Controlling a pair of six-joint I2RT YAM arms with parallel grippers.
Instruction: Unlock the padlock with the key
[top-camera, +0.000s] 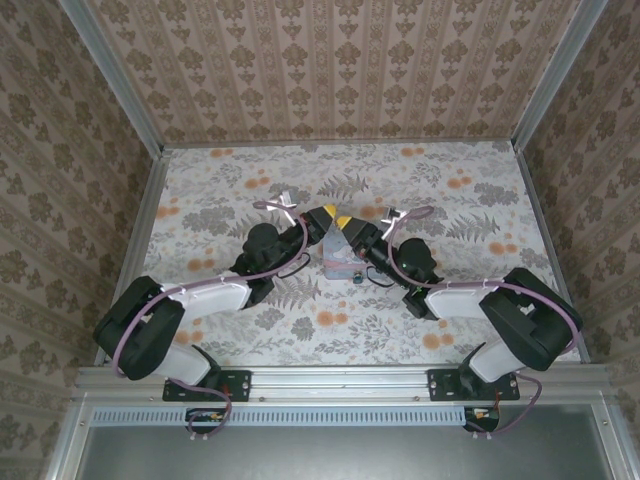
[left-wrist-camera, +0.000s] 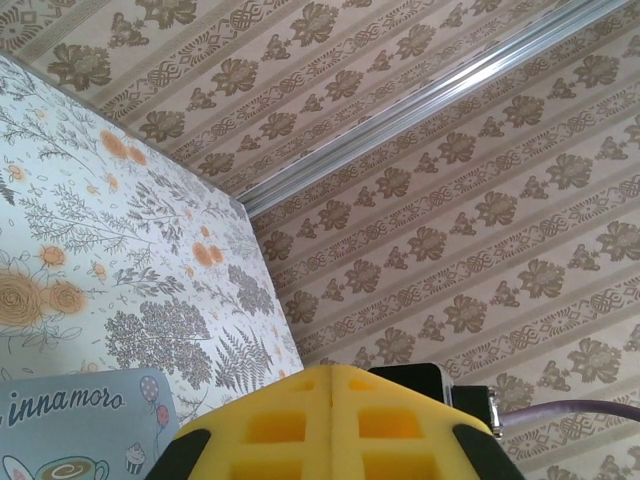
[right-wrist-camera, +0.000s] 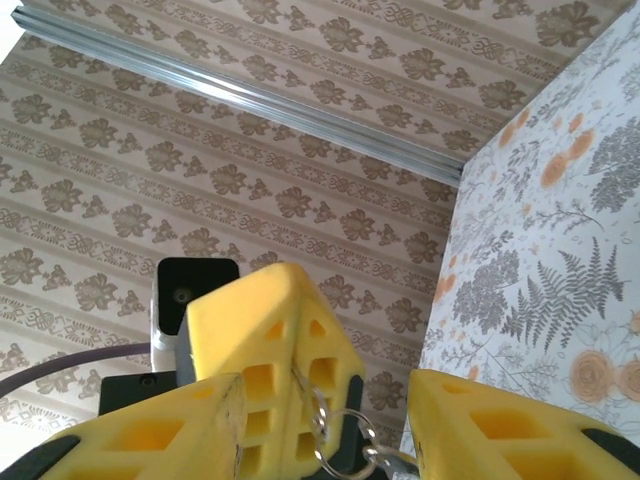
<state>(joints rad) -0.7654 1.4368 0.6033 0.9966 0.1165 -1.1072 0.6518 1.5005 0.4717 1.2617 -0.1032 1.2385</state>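
Observation:
Both arms meet over the pale-blue tin (top-camera: 340, 255) at mid-table. My left gripper (top-camera: 325, 213) (left-wrist-camera: 330, 372) is shut, its yellow pads pressed together. In the right wrist view the left gripper's fingers (right-wrist-camera: 270, 350) pinch a thin metal key in their seam, and linked key rings (right-wrist-camera: 335, 440) dangle from it. My right gripper (top-camera: 347, 222) (right-wrist-camera: 325, 400) is open, its fingers (right-wrist-camera: 140, 435) on either side of the left gripper's tip, touching nothing. A tiny dark thing at the tin's near end, likely the padlock (top-camera: 357, 280), is too small to make out.
The tin's printed lid (left-wrist-camera: 80, 430) lies just below the left gripper. Patterned walls (top-camera: 330, 70) with metal corner posts enclose the floral table (top-camera: 450, 200) on three sides. The left wrist's black camera housing (left-wrist-camera: 410, 380) sits right behind the left fingertips.

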